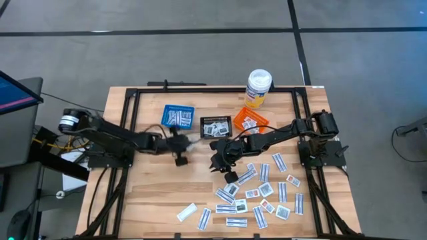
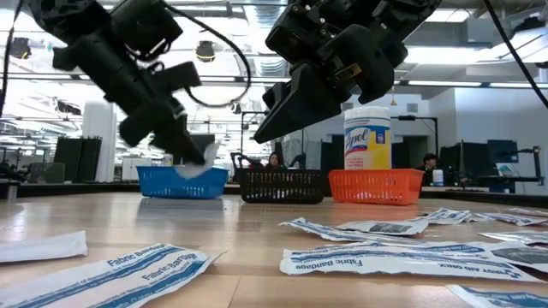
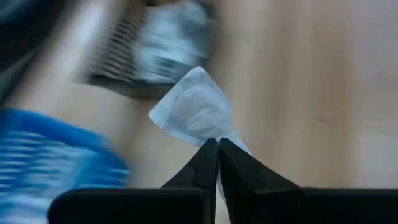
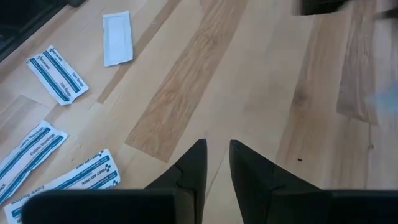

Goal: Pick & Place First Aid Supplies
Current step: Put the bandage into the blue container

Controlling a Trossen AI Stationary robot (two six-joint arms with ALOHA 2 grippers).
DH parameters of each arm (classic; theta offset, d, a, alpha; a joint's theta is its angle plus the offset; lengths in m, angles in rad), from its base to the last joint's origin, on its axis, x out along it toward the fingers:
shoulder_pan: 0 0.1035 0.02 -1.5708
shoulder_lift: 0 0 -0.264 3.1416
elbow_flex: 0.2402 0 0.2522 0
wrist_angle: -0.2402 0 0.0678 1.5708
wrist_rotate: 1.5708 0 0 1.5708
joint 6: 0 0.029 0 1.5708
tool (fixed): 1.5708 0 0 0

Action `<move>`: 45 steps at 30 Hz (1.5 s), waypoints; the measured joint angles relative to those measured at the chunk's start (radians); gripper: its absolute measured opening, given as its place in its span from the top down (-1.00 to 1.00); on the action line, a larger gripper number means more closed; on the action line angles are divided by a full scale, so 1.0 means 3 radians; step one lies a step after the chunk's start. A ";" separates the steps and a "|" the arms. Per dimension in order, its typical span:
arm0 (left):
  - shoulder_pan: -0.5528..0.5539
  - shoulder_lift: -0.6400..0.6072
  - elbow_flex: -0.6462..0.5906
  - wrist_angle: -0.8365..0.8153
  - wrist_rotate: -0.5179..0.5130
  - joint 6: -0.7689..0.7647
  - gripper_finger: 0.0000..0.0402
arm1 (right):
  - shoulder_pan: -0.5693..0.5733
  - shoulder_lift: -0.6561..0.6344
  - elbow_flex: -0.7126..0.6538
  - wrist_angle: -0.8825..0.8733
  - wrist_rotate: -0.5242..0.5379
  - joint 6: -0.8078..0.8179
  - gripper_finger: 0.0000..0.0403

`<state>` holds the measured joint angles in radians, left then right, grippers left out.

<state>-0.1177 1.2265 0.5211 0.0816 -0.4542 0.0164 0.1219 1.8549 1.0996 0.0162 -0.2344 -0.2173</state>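
Observation:
Many small flat white first aid packets [image 1: 260, 193] lie scattered on the wooden table at the near right. My left gripper [image 3: 218, 144] is shut on one white packet [image 3: 193, 112] and hovers over the table's middle, just in front of the blue basket [image 1: 177, 116] and the black basket [image 1: 215, 125]. In the low view this packet [image 2: 193, 167] shows at the fingertips, in front of the blue basket. My right gripper [image 4: 217, 149] hangs over bare wood near the middle [image 1: 217, 162], slightly open, with nothing between its fingers. My left gripper pinches one end of the white packet [image 3: 219, 135] between its two fingertips. The fingers come slanting down from the table's left side. The packet sticks out beyond the fingertips, lifted clear of the table.
An orange basket [image 1: 249, 121] stands right of the black one, and a tall white bottle with a yellow label [image 1: 259, 87] stands behind it at the far edge. A dark frame rail [image 1: 200, 89] runs round the table. Bare wood lies at the near left [image 1: 153, 193].

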 joint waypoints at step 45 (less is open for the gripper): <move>-0.1533 0.0061 0.0018 0.0792 0.1145 -0.0491 0.39 | -0.0003 0.0001 0.0000 0.0074 0.0000 -0.0005 0.69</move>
<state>-0.5776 1.2448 0.5266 0.3194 -0.1106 -0.1310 0.1211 1.8553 1.0996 0.0383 -0.2344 -0.2188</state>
